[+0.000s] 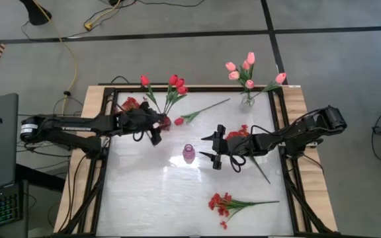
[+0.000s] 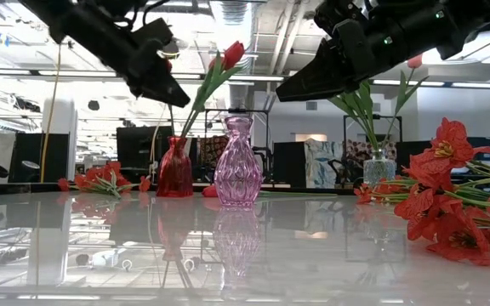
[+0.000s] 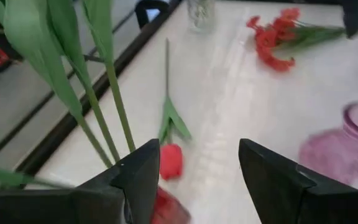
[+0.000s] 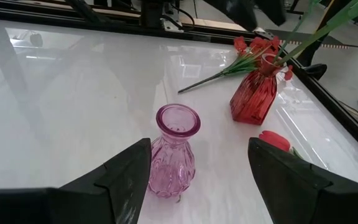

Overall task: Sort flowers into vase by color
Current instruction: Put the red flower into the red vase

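A red vase (image 1: 166,122) at the table's far left holds four red tulips (image 1: 176,83) on green stems (image 3: 98,93). My left gripper (image 1: 158,129) hovers open right next to this vase on its near-left side, and the stems rise just beyond one finger (image 3: 135,180). One loose red tulip (image 1: 179,121) lies flat on the table to the vase's right. An empty pink vase (image 1: 188,153) stands mid-table. My right gripper (image 1: 207,147) hangs open to its right, above the table. A clear vase (image 1: 247,100) at the far right holds pink tulips (image 1: 247,69).
Red blossom bunches lie at the far left (image 1: 131,104), under my right arm (image 1: 240,132) and near the front edge (image 1: 223,203). A dark frame (image 1: 197,87) runs around the tabletop. Bare white table stretches at the near left (image 1: 144,192).
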